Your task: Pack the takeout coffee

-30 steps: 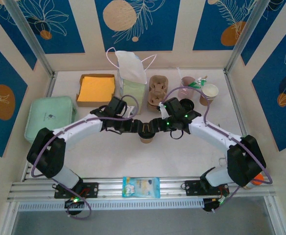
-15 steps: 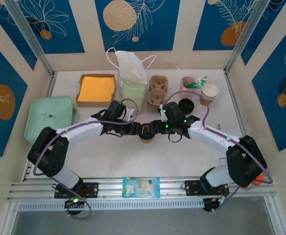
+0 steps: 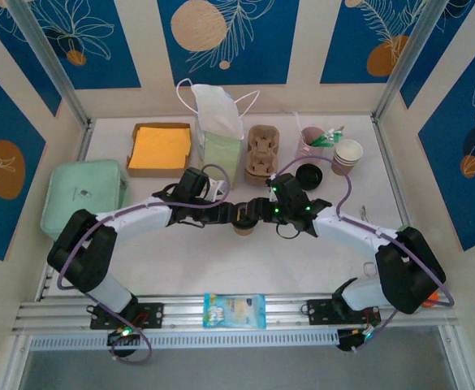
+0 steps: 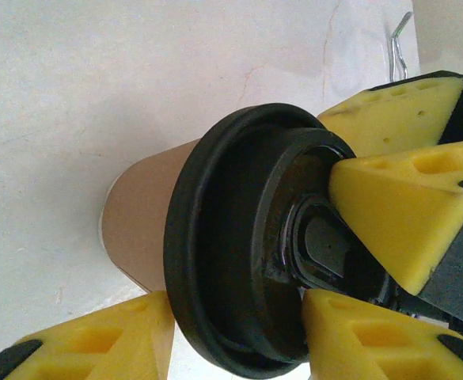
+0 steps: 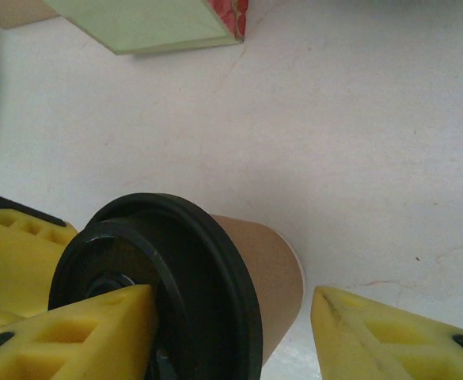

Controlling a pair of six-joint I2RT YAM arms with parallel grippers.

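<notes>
The takeout coffee (image 3: 243, 229), a short brown kraft cup with a black lid, stands upright at the table's middle between the two arms. My left gripper (image 3: 238, 216) comes in from the left. In the left wrist view its yellow fingers (image 4: 81, 340) press the cup (image 4: 140, 229) and the lid's rim from both sides. My right gripper (image 3: 258, 213) is open. One of its fingers (image 5: 96, 332) rests on the lid's top, and the other stands apart from the cup's wall (image 5: 267, 269). The light green paper bag (image 3: 221, 142) stands behind.
A cardboard cup carrier (image 3: 261, 151), an orange-filled box (image 3: 161, 149) and a mint container (image 3: 83, 195) sit at the back and left. A spare black lid (image 3: 310, 174), a pink utensil cup (image 3: 313, 140) and paper cups (image 3: 348, 154) are right. A snack packet (image 3: 234, 309) lies near.
My right gripper has stayed at the cup's lid. The left gripper has stayed at the cup, shifting only slightly.
</notes>
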